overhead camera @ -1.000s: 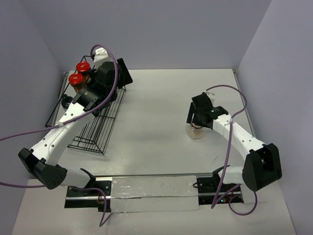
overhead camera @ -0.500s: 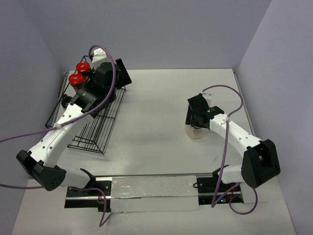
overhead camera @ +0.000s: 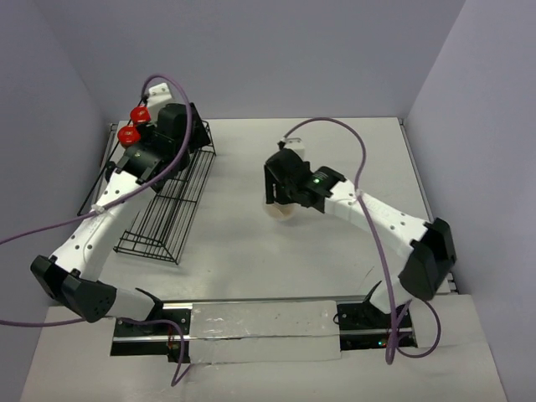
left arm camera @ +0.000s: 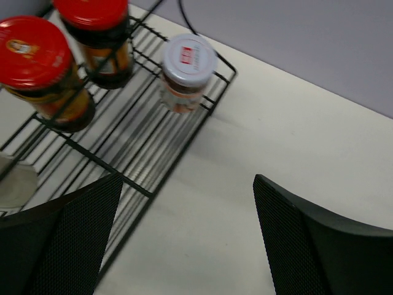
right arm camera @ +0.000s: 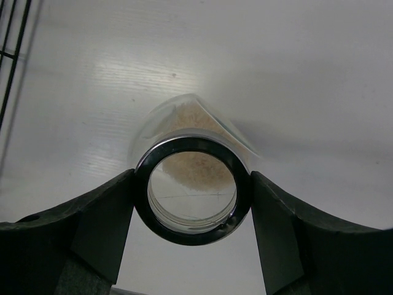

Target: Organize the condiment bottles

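Right pincer (right arm camera: 191,200), clasping beige-filled jar (right arm camera: 190,126), shifted toward rack (overhead camera: 167,209)

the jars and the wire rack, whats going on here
Small jars are being sorted into a black wire rack. The right pincer is shut on a clear beige-filled jar out over the table, right of the rack. The left pincer hangs open and empty above the rack, where two red-lidded jars and a silver-lidded jar already stand.
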Robot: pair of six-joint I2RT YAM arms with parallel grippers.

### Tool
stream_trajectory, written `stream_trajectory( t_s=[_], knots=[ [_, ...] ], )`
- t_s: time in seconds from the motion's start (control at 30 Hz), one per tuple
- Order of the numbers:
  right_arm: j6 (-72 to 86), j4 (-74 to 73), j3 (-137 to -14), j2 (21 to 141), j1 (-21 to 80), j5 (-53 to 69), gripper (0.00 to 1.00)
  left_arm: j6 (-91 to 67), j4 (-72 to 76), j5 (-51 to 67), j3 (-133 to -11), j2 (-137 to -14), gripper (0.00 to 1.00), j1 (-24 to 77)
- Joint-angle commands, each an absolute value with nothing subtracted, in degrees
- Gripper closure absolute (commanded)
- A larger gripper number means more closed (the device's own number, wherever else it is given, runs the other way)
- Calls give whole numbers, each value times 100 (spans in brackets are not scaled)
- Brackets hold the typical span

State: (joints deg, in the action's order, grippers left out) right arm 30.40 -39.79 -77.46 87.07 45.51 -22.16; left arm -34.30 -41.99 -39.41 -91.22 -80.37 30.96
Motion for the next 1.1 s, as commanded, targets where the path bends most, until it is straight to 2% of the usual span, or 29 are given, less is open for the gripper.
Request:
stream_trajectory(
  t_s=[0.0, 0.17, 0.27, 0.33, 0.4, 0.43, 0.73, 0.87, 1.07],
  knots=[
    [2984, -3621, -8577, 9464, 4759, -2172, 62, -3478, -4234, -3325, -8937, -7559, 5, 2421],
    [3065, -3675, -9239, 10481, 5024, -2266, 62, -3731, -4303, -3209, -8728, -7330, 5, 2277],
    [3190, -3603, -9332, 10746, 5089, -2250, 51, -3771, -4325, -3120, -8640, -7375, 5, 2285],
    [3239, -3545, -9246, 10735, 5106, -2243, 20, -3808, -4358, -3051, -8612, -7459, 5, 2285],
    [3239, -3400, -9058, 10612, 5106, -2228, 2, -3816, -4329, -2906, -8590, -7510, 5, 2285],
    [3217, -3287, -8956, 10472, 5106, -2210, 0, -3792, -4280, -2821, -8565, -7519, 5, 2285],
    [3239, -3285, -8134, 9126, 4965, -2505, 0, -3709, -4181, -2461, -8680, -7984, 5, 2601],
    [3296, -2912, -6732, 7694, 4333, -2139, 0, -3486, -4166, -2154, -8762, -8429, 5, 2906],
    [3215, -3033, -4966, 6255, 3102, -2074, 0, -3318, -4091, -1916, -8760, -9027, 5, 3529]
  ],
)
